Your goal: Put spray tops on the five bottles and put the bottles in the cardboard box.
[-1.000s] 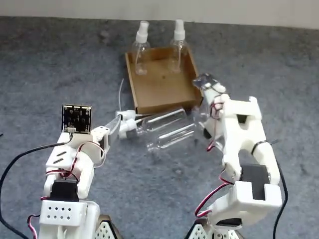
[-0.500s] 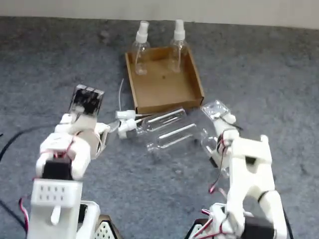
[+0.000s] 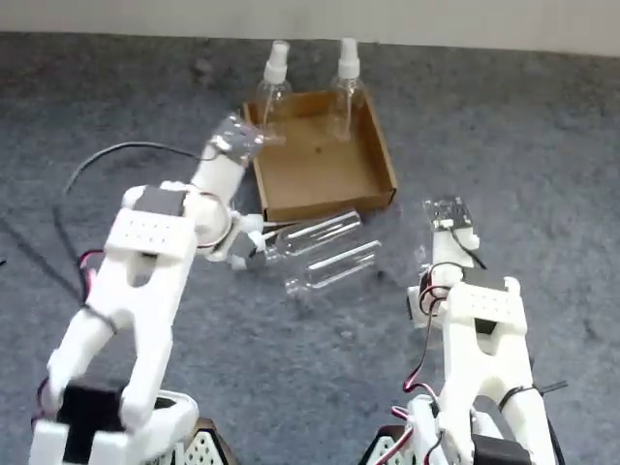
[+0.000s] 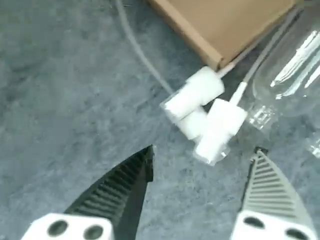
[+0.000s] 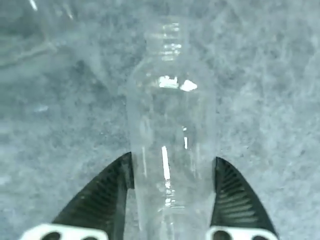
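At the grey desk [image 3: 504, 126], my left pincer [image 4: 204, 151] hangs released, its two fingers spread wide above three loose white spray tops [image 4: 195, 92]. The tops lie touching each other just off the near corner of the cardboard box [image 3: 320, 179], with their thin tubes trailing out beside that corner. One top rests just beside the open neck of a clear lying bottle [image 3: 312, 235]. It is one of two uncapped bottles stretched side by side on the desk in front of the box, and the second lying bottle [image 3: 334, 269] sits a little nearer to the arms. My right pincer [image 5: 172, 159] is grasping a third uncapped bottle [image 5: 170, 100], with a dark finger pressed to each side of its clear body and its neck pointing away from the wrist. This is out past the box's near corner on the right arm's side, and I cannot tell whether the bottle touches the desk. Inside the box, two capped bottles [image 3: 274, 102] stand upright along the far wall, apart from each other, with their white spray heads rising above the cardboard rim.
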